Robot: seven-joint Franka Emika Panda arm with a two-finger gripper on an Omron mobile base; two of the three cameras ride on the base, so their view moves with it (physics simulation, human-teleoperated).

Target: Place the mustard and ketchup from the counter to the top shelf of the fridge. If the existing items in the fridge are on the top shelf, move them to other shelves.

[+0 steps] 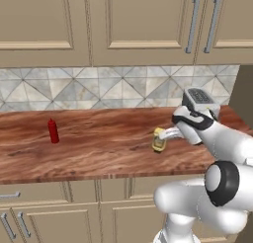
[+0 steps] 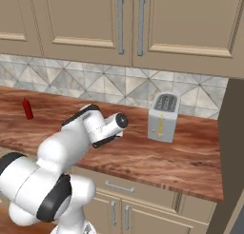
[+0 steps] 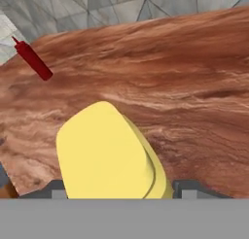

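Note:
The mustard point(image 1: 159, 141), a squat yellow bottle, stands on the counter point(image 1: 99, 148) right of its middle. My gripper point(image 1: 161, 137) reaches it from the right, jaws closed against its sides. In the hand view the mustard point(image 3: 104, 155) fills the space between the fingers point(image 3: 192, 187) of my gripper point(image 3: 119, 188). The ketchup point(image 1: 53, 131), a slim red bottle, stands upright far to the left on the counter, well apart from the hand. It also shows as the ketchup point(image 2: 27, 109) in the right base view and the ketchup point(image 3: 31, 60) at the hand view's upper left. The fridge is out of view.
A silver toaster point(image 2: 163, 117) stands on the counter point(image 2: 167, 157) near the backsplash, to the right of the arm. Beige wall cabinets hang above. A dark side wall closes off the counter's right end point(image 2: 233, 147). Bare wood lies between the two bottles.

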